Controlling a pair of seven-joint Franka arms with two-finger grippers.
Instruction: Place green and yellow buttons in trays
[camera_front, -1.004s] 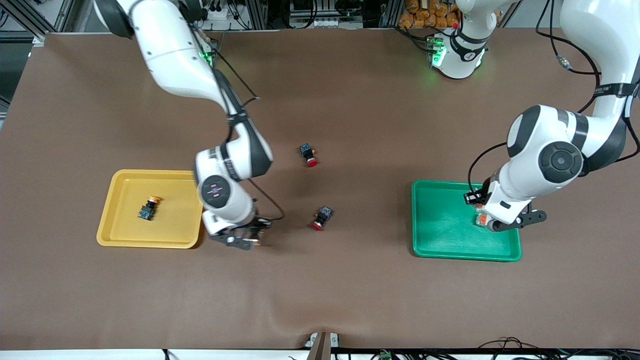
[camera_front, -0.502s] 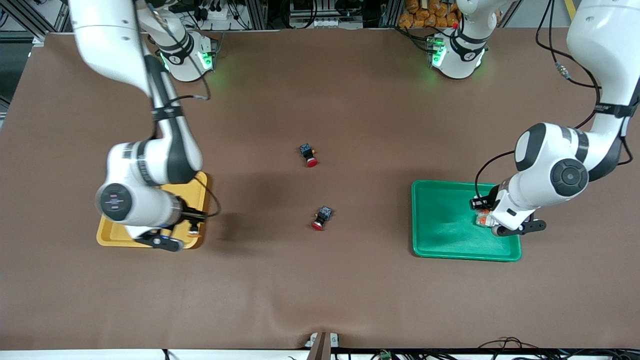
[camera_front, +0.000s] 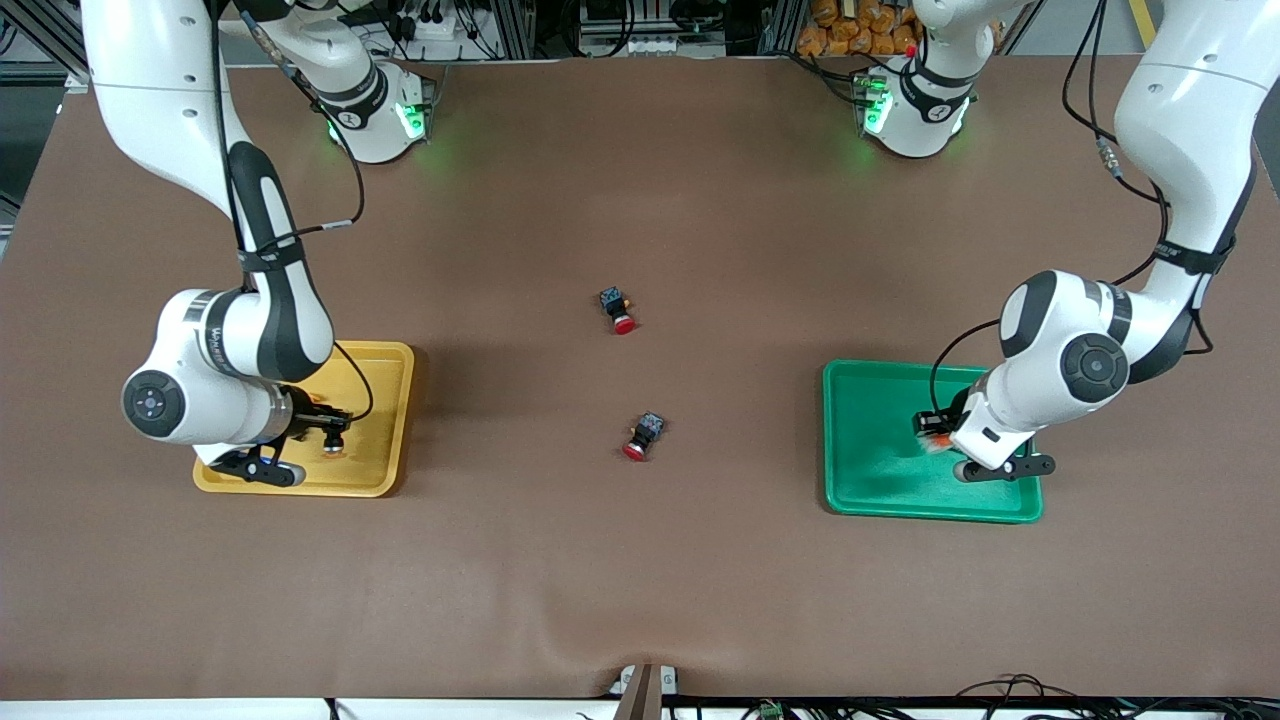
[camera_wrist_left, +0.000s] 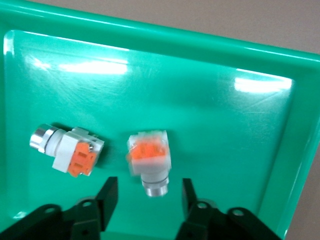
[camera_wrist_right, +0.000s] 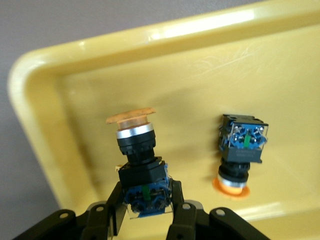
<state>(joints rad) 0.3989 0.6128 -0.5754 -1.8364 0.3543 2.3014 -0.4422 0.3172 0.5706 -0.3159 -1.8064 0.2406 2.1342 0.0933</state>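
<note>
My left gripper is open, low over the green tray. A whitish-grey button with an orange block sits free between its fingers, touching neither. A second such button lies beside it in the tray. In the front view that gripper is over the green tray, toward the left arm's end. My right gripper is shut on the blue-black body of a yellow-capped button, above the yellow tray. Another yellow-capped button lies on its side in that tray. In the front view this gripper hangs over the yellow tray.
Two red-capped black buttons lie on the brown table between the trays, one farther from the front camera and one nearer. Both arm bases stand along the table's edge farthest from the camera.
My right arm has carried its yellow-capped button from the table beside the yellow tray to over that tray. My left gripper has opened and let go of the whitish-grey button in the green tray.
</note>
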